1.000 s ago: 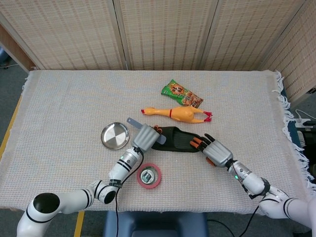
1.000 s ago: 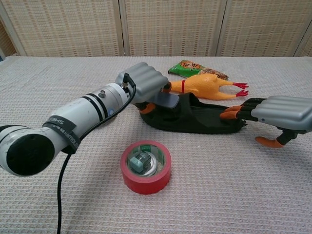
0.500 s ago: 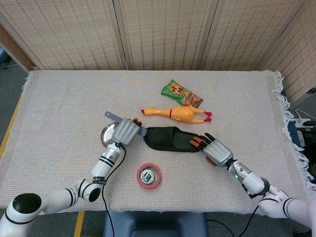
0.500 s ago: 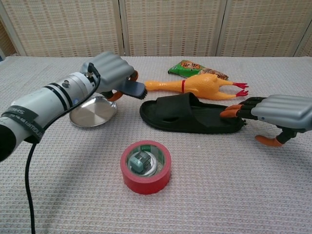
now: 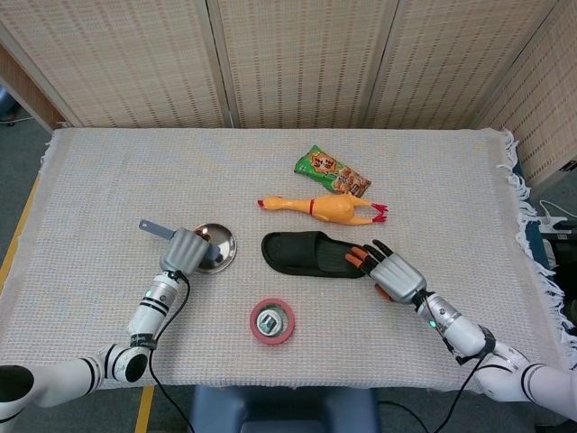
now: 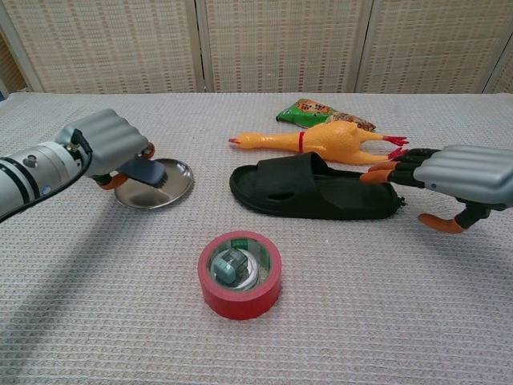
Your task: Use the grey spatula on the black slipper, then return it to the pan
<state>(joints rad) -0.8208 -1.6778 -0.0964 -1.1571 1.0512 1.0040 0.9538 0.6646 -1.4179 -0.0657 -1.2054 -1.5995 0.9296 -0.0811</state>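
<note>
My left hand (image 5: 184,249) (image 6: 104,144) grips the grey spatula (image 5: 156,228), whose handle sticks out up and to the left. The spatula's dark blade (image 6: 147,172) hangs over the left part of the round metal pan (image 5: 223,248) (image 6: 172,183). The black slipper (image 5: 311,254) (image 6: 309,192) lies flat in the middle of the table, clear of the spatula. My right hand (image 5: 390,273) (image 6: 457,172) is open, with its orange fingertips (image 6: 377,176) at the slipper's right end.
A yellow rubber chicken (image 5: 325,207) (image 6: 325,140) lies just behind the slipper, with a green snack packet (image 5: 331,171) (image 6: 319,112) further back. A red tape roll (image 5: 272,321) (image 6: 240,273) with a small object inside sits near the front edge.
My left hand has carried the spatula leftward from the slipper's left end to above the pan. The right hand has lifted slightly at the slipper's right end.
</note>
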